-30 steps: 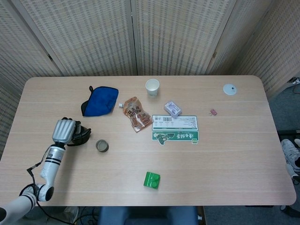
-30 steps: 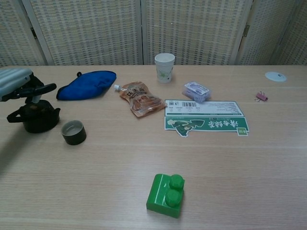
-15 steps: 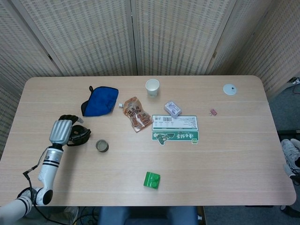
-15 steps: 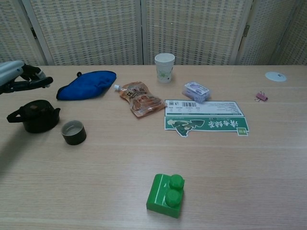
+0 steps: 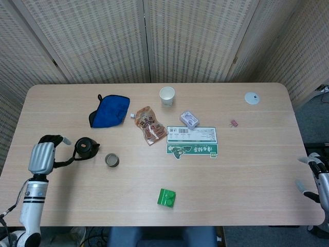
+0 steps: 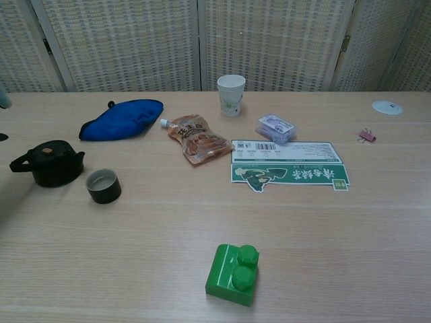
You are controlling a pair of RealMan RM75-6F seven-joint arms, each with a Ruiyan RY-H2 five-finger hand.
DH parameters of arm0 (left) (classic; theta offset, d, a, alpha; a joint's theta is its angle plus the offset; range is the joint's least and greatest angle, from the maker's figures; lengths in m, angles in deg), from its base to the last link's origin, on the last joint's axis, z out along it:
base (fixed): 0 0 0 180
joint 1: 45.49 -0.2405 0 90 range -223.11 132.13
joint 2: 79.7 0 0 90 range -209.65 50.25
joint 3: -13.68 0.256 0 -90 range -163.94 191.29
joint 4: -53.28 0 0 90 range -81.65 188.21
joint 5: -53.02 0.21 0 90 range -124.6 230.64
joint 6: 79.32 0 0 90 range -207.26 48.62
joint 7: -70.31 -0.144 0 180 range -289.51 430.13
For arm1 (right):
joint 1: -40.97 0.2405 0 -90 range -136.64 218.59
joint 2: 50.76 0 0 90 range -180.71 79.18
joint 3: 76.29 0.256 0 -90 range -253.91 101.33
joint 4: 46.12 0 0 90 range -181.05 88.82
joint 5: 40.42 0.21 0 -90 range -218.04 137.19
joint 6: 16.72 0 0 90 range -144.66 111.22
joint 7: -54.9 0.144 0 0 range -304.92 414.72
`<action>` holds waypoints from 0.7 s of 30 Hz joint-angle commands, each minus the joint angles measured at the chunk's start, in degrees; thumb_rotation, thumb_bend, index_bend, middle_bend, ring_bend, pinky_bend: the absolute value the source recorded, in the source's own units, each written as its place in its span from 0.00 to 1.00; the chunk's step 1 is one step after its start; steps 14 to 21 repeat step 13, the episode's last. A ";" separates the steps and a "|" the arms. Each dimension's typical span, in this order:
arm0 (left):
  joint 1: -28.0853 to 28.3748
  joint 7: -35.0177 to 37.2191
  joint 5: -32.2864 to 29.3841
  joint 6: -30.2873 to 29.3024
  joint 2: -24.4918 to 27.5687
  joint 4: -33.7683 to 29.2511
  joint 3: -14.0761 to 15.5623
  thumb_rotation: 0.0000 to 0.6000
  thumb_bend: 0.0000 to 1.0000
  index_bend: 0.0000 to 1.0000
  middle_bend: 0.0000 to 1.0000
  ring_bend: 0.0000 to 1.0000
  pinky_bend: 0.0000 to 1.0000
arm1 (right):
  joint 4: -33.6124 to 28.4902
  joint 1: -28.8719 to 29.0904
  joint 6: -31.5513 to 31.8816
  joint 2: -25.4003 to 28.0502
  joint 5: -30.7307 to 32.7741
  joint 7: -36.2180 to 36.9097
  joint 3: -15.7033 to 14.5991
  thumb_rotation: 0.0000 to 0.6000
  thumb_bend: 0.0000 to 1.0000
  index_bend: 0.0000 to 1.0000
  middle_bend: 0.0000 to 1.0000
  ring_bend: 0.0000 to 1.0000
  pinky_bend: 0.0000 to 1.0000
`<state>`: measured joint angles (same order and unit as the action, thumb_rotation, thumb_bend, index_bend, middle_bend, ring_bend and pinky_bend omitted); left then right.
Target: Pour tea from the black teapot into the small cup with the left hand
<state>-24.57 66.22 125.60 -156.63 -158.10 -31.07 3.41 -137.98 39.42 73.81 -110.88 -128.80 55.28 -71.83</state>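
- Standing upright on the counter [image 5: 247, 170], the black teapot [image 6: 47, 162] sits just left of the small cup [image 6: 103, 186].
- Left hand [image 5: 42, 156] hovers beside the teapot, empty, fingers apart.
- Right hand [image 5: 314, 175] is cut off at the edge; its grip is unclear.

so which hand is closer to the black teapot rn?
Left. The left hand sits just beside the black teapot, off its handle side, fingers not on it. The right hand is at the table's far opposite edge, well clear of it.
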 commanded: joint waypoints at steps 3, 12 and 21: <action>-5.57 -2.96 3.43 -7.09 2.87 -5.31 3.33 1.00 0.14 0.47 0.41 0.32 0.22 | 0.65 0.49 -0.68 -1.08 -0.92 0.69 -0.79 1.00 0.19 0.33 0.35 0.25 0.23; -11.54 -4.29 10.54 -13.71 5.08 -9.22 8.90 1.00 0.14 0.47 0.41 0.32 0.22 | 1.34 1.08 -1.00 -1.89 -2.53 1.47 -1.74 1.00 0.19 0.33 0.35 0.25 0.23; -11.91 -4.43 10.84 -13.78 5.31 -9.73 9.31 1.00 0.14 0.47 0.41 0.32 0.22 | 1.39 1.14 -1.03 -1.90 -2.57 1.48 -1.76 1.00 0.19 0.33 0.35 0.25 0.23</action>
